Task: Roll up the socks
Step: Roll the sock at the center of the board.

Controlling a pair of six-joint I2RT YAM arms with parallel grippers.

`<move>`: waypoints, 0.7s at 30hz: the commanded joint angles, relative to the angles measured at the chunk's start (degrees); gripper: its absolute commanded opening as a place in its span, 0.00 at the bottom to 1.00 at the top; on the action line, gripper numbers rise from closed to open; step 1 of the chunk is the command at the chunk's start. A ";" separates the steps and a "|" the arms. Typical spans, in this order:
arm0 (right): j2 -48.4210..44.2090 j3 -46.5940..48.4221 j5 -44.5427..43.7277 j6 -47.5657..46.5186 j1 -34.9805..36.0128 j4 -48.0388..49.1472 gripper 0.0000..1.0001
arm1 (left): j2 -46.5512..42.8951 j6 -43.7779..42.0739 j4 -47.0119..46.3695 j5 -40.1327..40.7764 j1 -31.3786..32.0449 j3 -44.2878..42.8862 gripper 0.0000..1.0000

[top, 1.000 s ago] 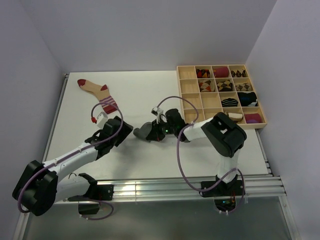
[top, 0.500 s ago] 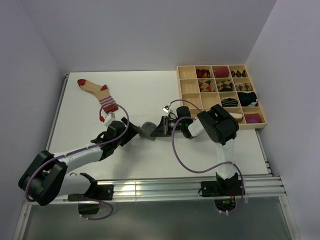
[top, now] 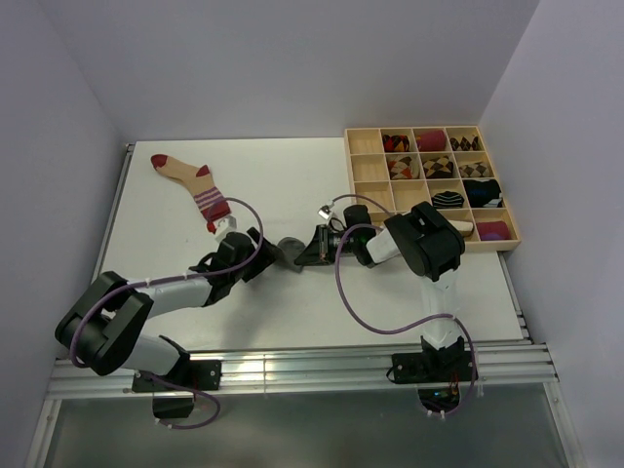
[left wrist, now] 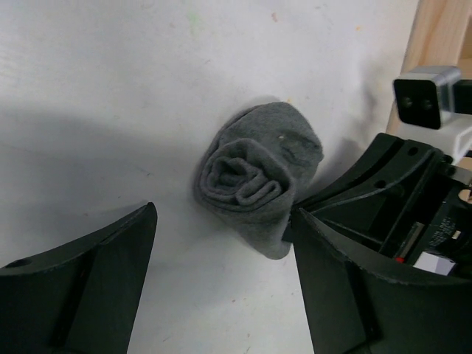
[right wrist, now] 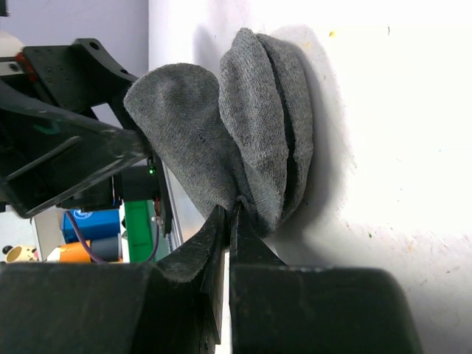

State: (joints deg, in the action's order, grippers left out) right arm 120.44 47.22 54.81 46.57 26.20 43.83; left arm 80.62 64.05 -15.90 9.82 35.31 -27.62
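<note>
Your left arm is stretching low across the table [top: 283,185], pointing toward 2 o'clock. The left gripper [left wrist: 223,214] is gaping wide around the rolled grey sock [left wrist: 254,177], grasping nothing. Your right arm is doubling back toward 9 o'clock, and the right gripper [right wrist: 228,210] is clenching a pinch of the sock's fabric. The wooden tray [top: 348,185] is sitting far off at 1 to 2 o'clock. Bare tabletop is lying open at 12 and 6.

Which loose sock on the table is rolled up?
The grey sock, pinched by the right tool; the beige striped sock lies flat.
</note>
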 commanded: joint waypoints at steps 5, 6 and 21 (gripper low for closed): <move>0.23 0.94 -5.41 -5.17 -0.09 -9.03 0.00 | 0.06 -1.30 -5.20 0.89 0.64 -1.47 0.79; 0.23 1.12 -5.59 -5.34 0.08 -9.38 0.00 | 0.24 -1.30 -5.19 1.07 0.72 -1.48 0.79; -1.70 2.79 -9.10 -9.65 2.02 -16.06 0.00 | 8.59 0.89 1.12 4.06 0.64 -6.92 0.65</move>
State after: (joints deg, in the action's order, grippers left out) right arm 118.72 49.95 53.17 41.47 27.29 34.65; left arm 87.79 64.16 -17.69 11.99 35.73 -32.21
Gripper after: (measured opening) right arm 0.025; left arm 0.663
